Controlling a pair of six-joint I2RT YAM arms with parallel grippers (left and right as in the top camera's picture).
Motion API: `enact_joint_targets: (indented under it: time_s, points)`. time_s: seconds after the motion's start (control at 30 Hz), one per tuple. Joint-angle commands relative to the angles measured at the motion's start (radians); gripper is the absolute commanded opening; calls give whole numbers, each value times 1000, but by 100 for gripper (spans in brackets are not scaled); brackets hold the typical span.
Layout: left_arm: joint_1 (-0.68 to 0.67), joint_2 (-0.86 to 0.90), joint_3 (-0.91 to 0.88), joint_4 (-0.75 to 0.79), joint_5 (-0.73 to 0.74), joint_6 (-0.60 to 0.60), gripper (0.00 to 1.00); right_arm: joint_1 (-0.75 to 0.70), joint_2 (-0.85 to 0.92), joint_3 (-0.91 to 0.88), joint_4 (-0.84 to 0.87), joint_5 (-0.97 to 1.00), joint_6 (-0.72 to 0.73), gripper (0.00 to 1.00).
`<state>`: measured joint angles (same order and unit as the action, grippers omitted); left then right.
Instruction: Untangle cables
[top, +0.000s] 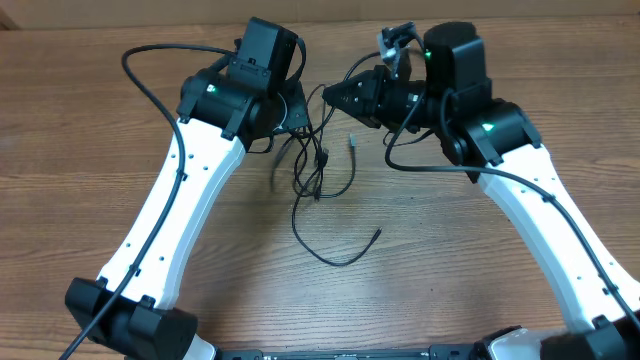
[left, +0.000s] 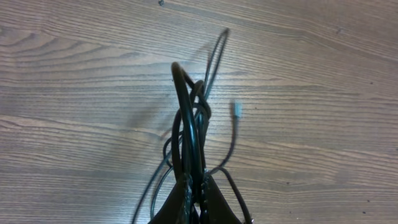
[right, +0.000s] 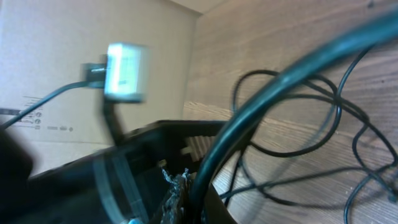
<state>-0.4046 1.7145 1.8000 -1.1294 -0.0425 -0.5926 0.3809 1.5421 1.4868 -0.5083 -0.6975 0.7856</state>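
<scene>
The cables (top: 316, 165) are thin black cords hanging in a bunch above the wooden table between the two arms. One strand trails toward the front to a plug end (top: 377, 233), and a small pale plug (top: 353, 142) hangs beside the bunch. My left gripper (top: 300, 115) is shut on several looped strands (left: 189, 118), which rise out of its fingertips (left: 200, 186); the pale plug (left: 236, 110) hangs to their right. My right gripper (top: 332, 97) faces the left one, shut on a single cable (right: 280, 81) that arcs up to the right. More loops (right: 311, 130) hang above the table beyond.
Thicker black arm cables run over the left arm (top: 150, 70) and over the right arm (top: 430, 165). A cardboard box (right: 74, 50) stands at the table's far edge. A blurred pale connector block (right: 124, 71) sits on the left arm's body, close to my right gripper.
</scene>
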Motion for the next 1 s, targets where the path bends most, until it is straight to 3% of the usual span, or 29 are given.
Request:
enact_joint_targets:
  time_s: [0.0, 0.13, 0.33, 0.5, 0.6, 0.97]
  points:
    - [-1, 3, 15, 4, -11, 5, 4, -10, -74, 13, 8, 64, -10, 4]
    - [0, 2, 15, 8, -9, 5, 4, -12, -85, 13, -21, 99, -39, 8]
    - [6, 2, 15, 29, 30, 5, 4, -12, -85, 12, -138, 167, -62, 60]
    - [13, -6, 15, 66, 67, 19, 4, -12, -85, 12, -221, 229, -78, 77]
    - [13, -25, 15, 115, 120, 100, 4, -12, -85, 12, -270, 274, -81, 90]
    - [13, -166, 16, 180, 197, 449, 4, -12, -85, 12, -351, 452, -89, 100]
